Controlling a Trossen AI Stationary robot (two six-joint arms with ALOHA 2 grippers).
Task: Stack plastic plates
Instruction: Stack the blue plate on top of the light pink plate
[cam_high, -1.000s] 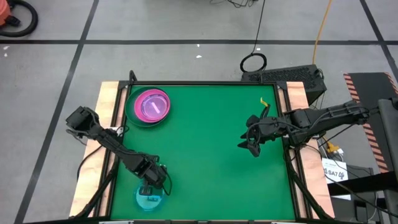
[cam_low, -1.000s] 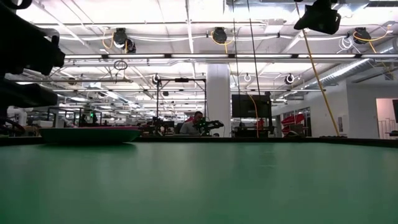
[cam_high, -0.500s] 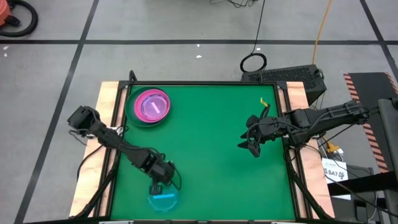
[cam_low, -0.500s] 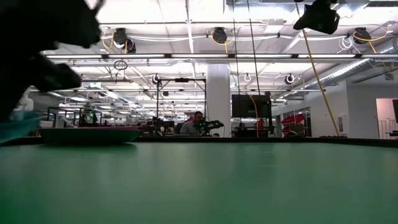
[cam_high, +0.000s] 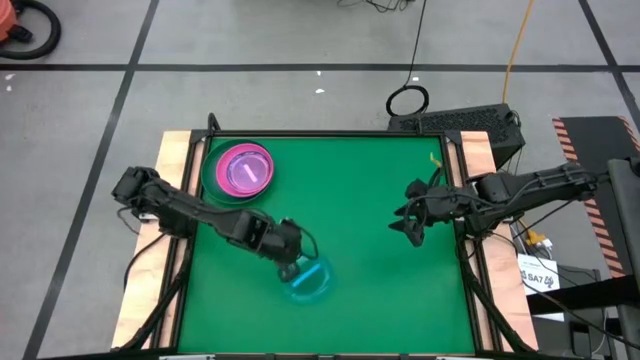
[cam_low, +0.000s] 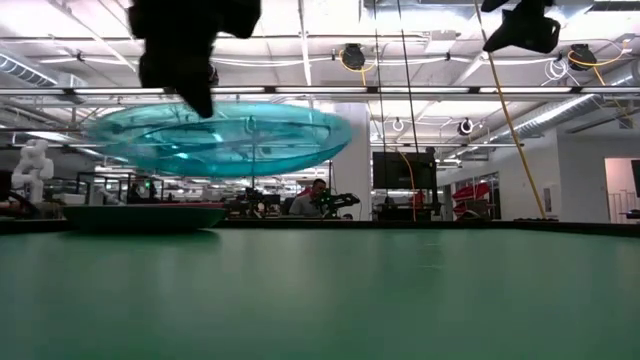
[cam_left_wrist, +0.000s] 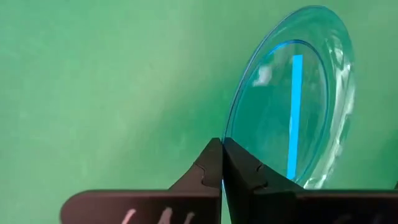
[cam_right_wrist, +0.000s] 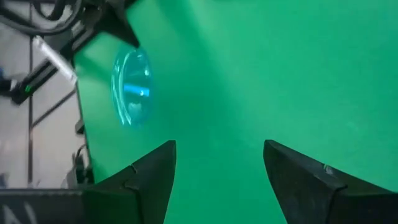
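Note:
A translucent cyan plate (cam_high: 307, 279) hangs in the air over the table's near middle, with my left gripper (cam_high: 292, 262) shut on it. In the low view this plate (cam_low: 220, 140) floats well above the green table (cam_high: 360, 300). A stack of plates (cam_high: 240, 170) rests on the table at the far left, a dark green one at the bottom and pink ones on top. My right gripper (cam_high: 410, 226) hovers open over the table's right side, with nothing between its fingers (cam_right_wrist: 152, 171). My left gripper pinches the cyan plate's rim (cam_left_wrist: 229, 132) between its two shut fingers (cam_left_wrist: 211, 163), at a single spot on the edge. The fingers slant down from above and from the table's left. The plate sticks out beyond the fingertips, lifted clear of the table and nearly level.
The table has a raised dark frame and wooden side rails (cam_high: 172, 160). The green surface between the stack and my right gripper is bare. Cables and a dark box (cam_high: 470, 125) lie beyond the far right corner.
My left gripper has risen from the near left corner and gone toward the table's middle, rolling its wrist. The cyan plate, which lay on the table there, has come up with it and now hangs clear. My right arm has kept nearly still.

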